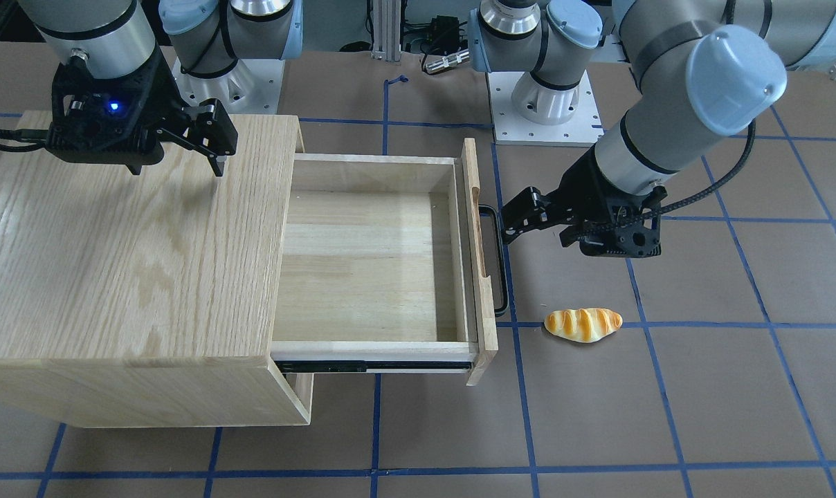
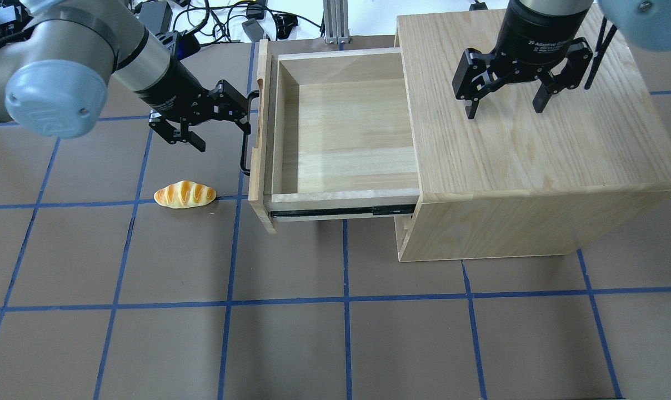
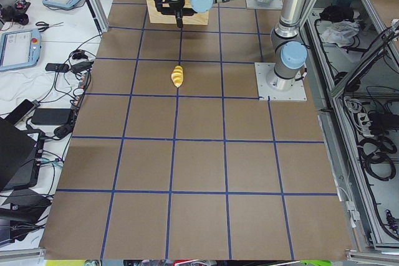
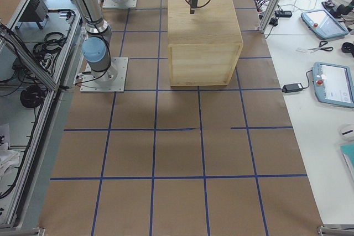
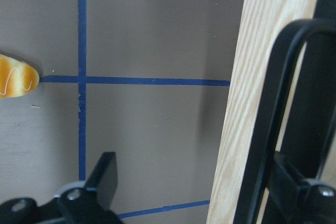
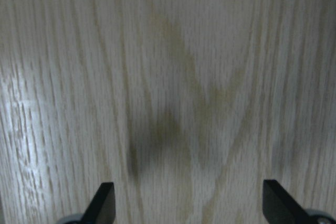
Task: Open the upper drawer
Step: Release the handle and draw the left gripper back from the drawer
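The upper drawer (image 1: 369, 263) stands pulled far out of the oak cabinet (image 1: 113, 242), and its plank interior (image 2: 346, 133) is empty. Its black bar handle (image 1: 499, 263) faces my left gripper (image 1: 537, 235). That gripper (image 2: 224, 136) is open. In the left wrist view one finger (image 5: 310, 198) sits by the handle (image 5: 273, 129); the other finger (image 5: 107, 177) is out over the table. My right gripper (image 2: 504, 108) is open and empty, hovering just above the cabinet top (image 6: 173, 77).
A toy bread roll (image 1: 583, 324) lies on the brown table near the drawer's front corner; it also shows in the overhead view (image 2: 184, 194). Blue tape lines grid the table. Both robot bases stand behind the cabinet.
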Motion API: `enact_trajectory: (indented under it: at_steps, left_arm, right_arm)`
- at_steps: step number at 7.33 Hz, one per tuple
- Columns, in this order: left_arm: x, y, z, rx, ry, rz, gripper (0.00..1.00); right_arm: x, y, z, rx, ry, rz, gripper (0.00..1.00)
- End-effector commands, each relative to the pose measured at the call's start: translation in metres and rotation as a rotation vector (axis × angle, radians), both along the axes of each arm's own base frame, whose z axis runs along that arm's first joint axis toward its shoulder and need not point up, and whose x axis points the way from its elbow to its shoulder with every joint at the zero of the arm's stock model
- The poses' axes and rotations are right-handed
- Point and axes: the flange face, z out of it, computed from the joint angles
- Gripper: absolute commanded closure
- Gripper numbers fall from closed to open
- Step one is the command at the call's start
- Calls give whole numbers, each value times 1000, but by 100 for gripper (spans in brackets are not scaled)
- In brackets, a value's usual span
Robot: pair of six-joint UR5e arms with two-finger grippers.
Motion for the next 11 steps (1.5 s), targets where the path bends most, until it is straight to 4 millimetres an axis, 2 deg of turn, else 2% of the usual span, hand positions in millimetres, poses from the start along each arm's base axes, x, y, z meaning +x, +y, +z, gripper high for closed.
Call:
enact_trajectory:
  at_steps: [1,2,3,6,8,9,11]
  left_arm:
    - [-11,47,70,-62,-118,-43,0]
    - [-28,68,80,-87,-226,-103,0]
    - [-27,70,75,-84,-327,-132,0]
    - [-20,61,78,-107,-301,-124,0]
    - [-21,54,78,-133,-270,-119,0]
    - [-23,42,75,-203,-265,-92,0]
    - [-25,40,74,-210,-253,-93,0]
  right_arm:
    - [0,0,0,0,0,0,0]
    - [0,0,0,0,0,0,0]
    - [0,0,0,0,0,0,0]
    - [0,0,-1,1,0,0,0]
    - [0,0,0,0,0,0,0]
    - [0,0,-1,1,0,0,0]
    - [0,0,0,0,0,0,0]
